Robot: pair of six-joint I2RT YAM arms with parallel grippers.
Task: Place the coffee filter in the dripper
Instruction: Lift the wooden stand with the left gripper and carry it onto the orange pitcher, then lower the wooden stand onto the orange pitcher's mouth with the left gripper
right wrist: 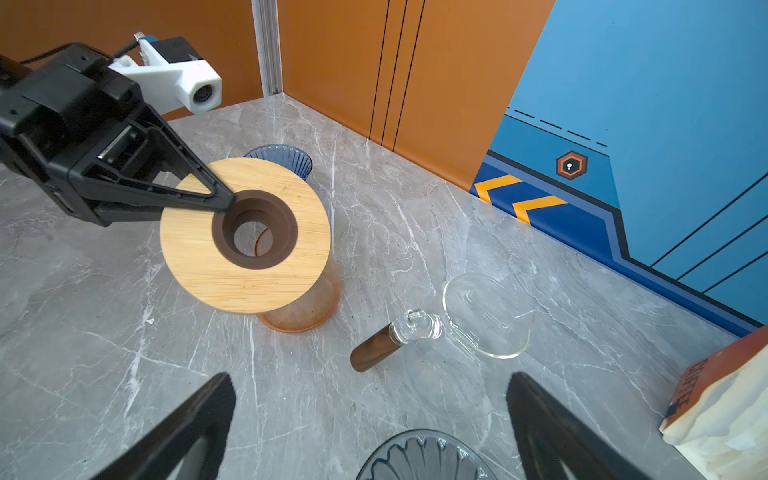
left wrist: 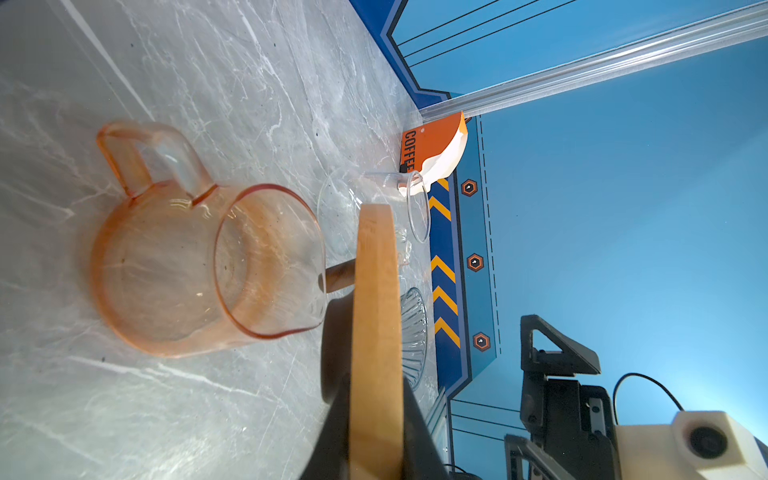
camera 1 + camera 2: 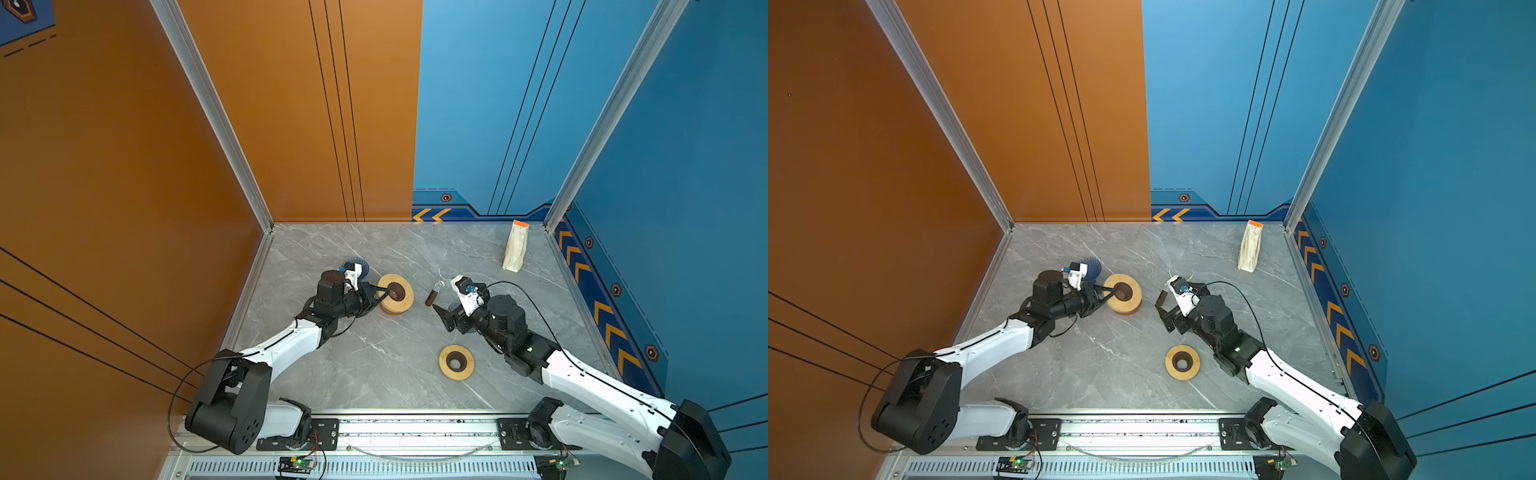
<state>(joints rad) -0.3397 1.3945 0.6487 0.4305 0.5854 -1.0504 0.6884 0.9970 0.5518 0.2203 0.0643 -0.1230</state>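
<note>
While the left gripper [image 1: 224, 201] is clamping the ring [image 1: 249, 282] above the carafe [image 1: 309, 313], the right gripper [image 1: 370, 378] is hanging wide open near the dripper [image 1: 486, 316]. The filters [image 3: 515, 249] are standing well apart, by the far wall. The ring should probably be going down level and centred.

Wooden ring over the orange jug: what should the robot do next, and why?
Probably lower the wooden ring onto the orange jug: the left gripper pinches its inner edge, and it hangs tilted just over the jug's mouth, seemingly not seated yet.
</note>
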